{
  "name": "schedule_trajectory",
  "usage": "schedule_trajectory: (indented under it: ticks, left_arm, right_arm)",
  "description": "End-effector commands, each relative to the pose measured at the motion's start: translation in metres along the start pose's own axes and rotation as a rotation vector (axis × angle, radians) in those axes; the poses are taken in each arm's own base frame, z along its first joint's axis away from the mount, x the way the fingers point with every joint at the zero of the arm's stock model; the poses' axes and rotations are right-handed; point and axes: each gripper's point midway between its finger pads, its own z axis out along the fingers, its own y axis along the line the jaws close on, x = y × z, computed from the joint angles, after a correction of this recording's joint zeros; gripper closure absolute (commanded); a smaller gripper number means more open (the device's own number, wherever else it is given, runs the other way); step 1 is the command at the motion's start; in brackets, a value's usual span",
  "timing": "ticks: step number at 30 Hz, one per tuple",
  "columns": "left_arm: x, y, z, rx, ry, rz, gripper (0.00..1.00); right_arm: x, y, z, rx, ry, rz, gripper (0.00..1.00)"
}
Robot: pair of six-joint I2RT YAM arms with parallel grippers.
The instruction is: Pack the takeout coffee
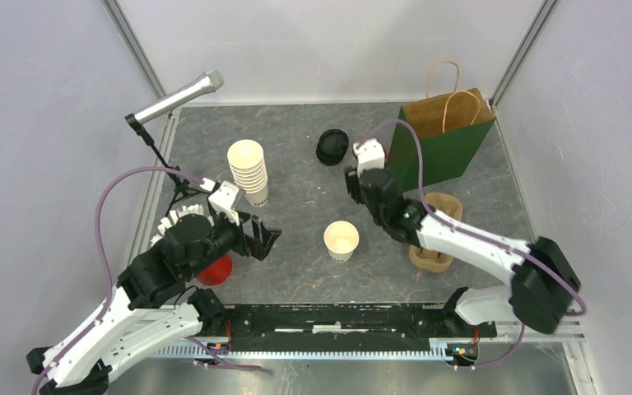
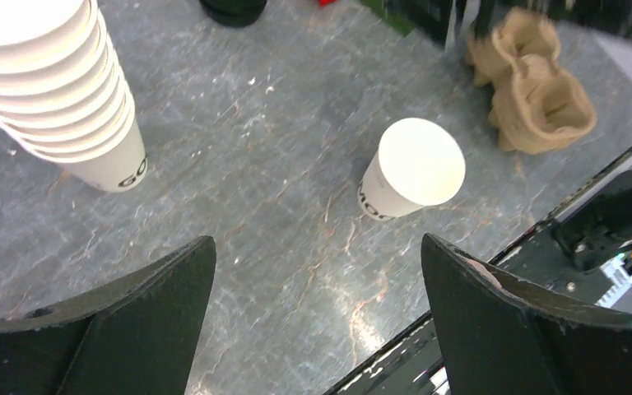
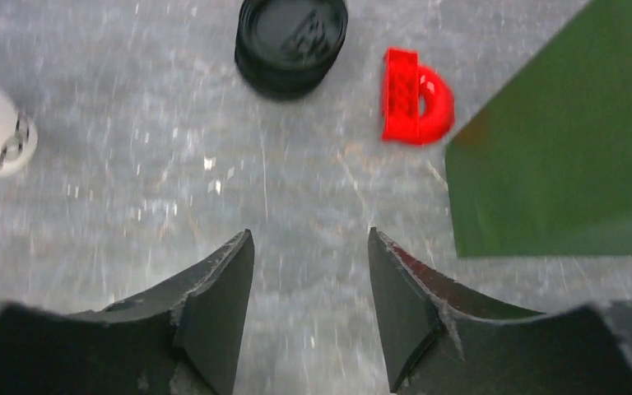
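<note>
Now the black lids (image 3: 290,41) lie ahead and slightly left of your right gripper (image 3: 309,237), its jaws apart and empty.

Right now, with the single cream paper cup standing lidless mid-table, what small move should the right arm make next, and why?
Probably ease the right gripper forward onto the stack of round black plastic lids: it lies just ahead of the empty, parted jaws, and the cream paper cup has no lid yet.

Lab test cell: white panel walls (image 1: 321,41), aluminium frame posts (image 1: 138,48), microphone (image 1: 177,97) on stand at 10 o'clock, grey tabletop (image 1: 296,177).
</note>
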Motion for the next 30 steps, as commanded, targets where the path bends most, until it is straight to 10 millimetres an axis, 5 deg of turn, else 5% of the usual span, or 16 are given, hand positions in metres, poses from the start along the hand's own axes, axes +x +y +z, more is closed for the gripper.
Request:
schedule_trajectory:
  ticks: [1, 3, 12, 20, 30]
  left_arm:
    - [0.005, 0.015, -0.005, -0.06, -0.008, 0.04, 0.0]
    - [0.003, 0.015, -0.009, -0.055, -0.027, 0.031, 0.0]
    - [-0.002, 0.019, -0.016, -0.061, -0.071, 0.037, 0.0]
    - [-0.003, 0.019, -0.017, -0.06, -0.077, 0.03, 0.0]
    - [-0.002, 0.018, -0.018, -0.05, -0.074, 0.031, 0.0]
  right_arm:
    - [-0.052, 0.0, 0.049, -0.025, -0.078, 0.075, 0.48]
    - [-0.053, -0.002, 0.076, -0.032, -0.051, 0.104, 0.57]
    - [-0.046, -0.014, 0.167, 0.066, 0.029, 0.133, 0.6]
    - [-0.043, -0.025, 0.205, 0.106, 0.052, 0.133, 0.63]
    - [-0.039, -0.028, 0.22, 0.115, 0.062, 0.128, 0.67]
